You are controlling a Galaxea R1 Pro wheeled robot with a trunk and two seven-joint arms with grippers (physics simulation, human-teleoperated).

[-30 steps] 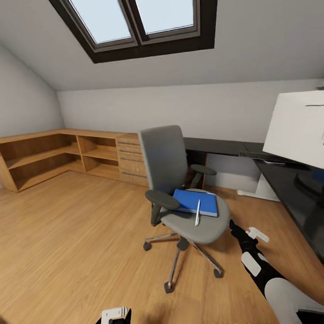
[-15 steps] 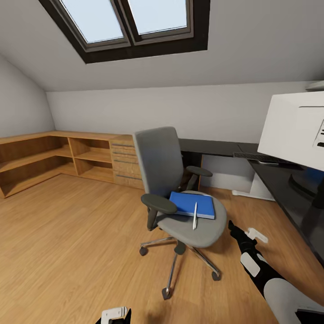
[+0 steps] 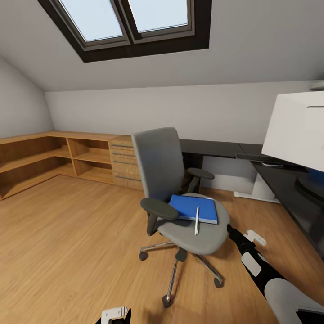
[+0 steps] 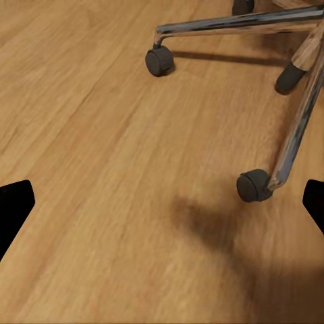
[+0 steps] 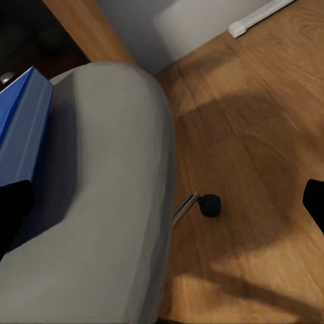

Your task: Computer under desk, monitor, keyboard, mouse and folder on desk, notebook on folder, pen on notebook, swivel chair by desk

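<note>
The grey swivel chair (image 3: 162, 166) stands on the wood floor, apart from the black desk (image 3: 288, 184) at the right. A blue folder (image 3: 194, 209) lies on its seat, with the pen (image 3: 196, 220) lying across the folder's near edge. The monitor (image 3: 299, 128) shows its white back on the desk, and the keyboard (image 3: 265, 158) lies behind it. My right gripper (image 3: 231, 231) hovers open beside the seat edge; its wrist view has the seat (image 5: 101, 202) and the folder's corner (image 5: 20, 128) close ahead. My left gripper (image 4: 162, 202) hangs open above the floor near the chair's castors (image 4: 253, 185). The notebook, mouse and computer are out of view.
Low wooden shelving with a drawer unit (image 3: 123, 164) runs along the far and left walls. A skylight (image 3: 130, 22) is set in the sloped ceiling. The chair's chrome star base (image 3: 180, 265) spreads over the floor, with open plank floor to its left.
The whole view has shifted a little as the camera moved. The chair looks slightly nearer, and my right gripper sits closer to the seat's edge. Folder and pen lie as before.
</note>
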